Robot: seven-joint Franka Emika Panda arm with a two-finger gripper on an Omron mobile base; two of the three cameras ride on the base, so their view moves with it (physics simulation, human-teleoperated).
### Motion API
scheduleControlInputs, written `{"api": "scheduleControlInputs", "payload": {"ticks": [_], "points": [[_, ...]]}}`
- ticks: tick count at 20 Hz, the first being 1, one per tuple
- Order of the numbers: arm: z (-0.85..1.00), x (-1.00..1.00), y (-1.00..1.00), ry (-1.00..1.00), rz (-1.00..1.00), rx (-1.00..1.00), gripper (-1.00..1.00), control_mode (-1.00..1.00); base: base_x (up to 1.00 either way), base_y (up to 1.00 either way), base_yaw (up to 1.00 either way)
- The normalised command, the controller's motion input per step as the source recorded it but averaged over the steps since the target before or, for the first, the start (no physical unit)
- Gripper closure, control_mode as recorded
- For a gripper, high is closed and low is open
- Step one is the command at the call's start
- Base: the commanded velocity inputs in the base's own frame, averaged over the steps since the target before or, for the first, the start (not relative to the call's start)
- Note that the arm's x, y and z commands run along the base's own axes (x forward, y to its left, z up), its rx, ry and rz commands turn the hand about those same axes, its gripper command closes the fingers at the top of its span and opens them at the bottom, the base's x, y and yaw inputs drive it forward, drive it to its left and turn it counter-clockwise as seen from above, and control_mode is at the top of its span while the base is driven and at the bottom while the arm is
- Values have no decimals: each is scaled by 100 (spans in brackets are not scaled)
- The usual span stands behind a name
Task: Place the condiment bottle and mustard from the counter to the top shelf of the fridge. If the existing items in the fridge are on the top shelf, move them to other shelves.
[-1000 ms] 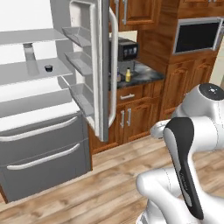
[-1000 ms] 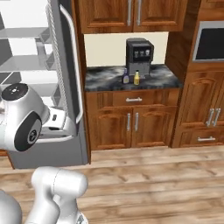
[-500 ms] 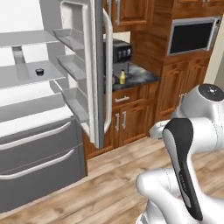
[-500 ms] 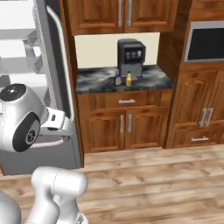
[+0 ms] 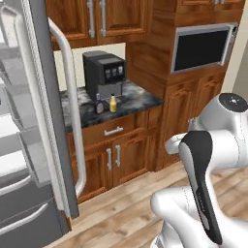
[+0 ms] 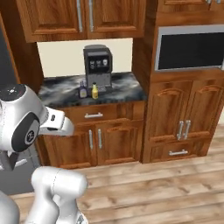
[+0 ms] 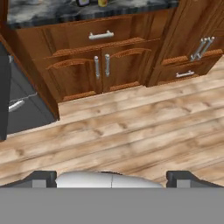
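Yellow mustard (image 5: 113,103) could be knocked over beside the dark bottle (image 5: 99,106) if grabbed carelessly; the claw (image 7: 111,177) is held wide open, empty.

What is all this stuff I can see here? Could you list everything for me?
Small dark purple-brown condiment bottle: one, on the marbled stone counter, before the coffee machine.
Slim yellow mustard bottle: one, green-capped, right beside the dark bottle.
Black coffee machine: one, at the counter's back.
Grey fridge door: one, open, long pale handle, far left.
Built-in microwave: one, dark-fronted, right of the counter.
Brown wooden cabinets: several, above and below the counter.
Pale plank floor: below.
White robot arm: one; gripper open, empty.
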Motion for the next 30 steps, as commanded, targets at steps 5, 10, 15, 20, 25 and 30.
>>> {"api": "scheduleControlInputs", "payload": {"ticks": [5,10,15,20,25,30], "points": [[0,0,0,0,0,0,-100,100,99,-50,0],[0,0,0,0,0,0,-100,100,81,-7,20],[0,0,0,0,0,0,-100,100,70,-6,29],[0,0,0,0,0,0,-100,100,55,-31,23],[0,0,0,0,0,0,-100,100,42,-17,10],[0,0,0,0,0,0,-100,100,48,0,9]]}}
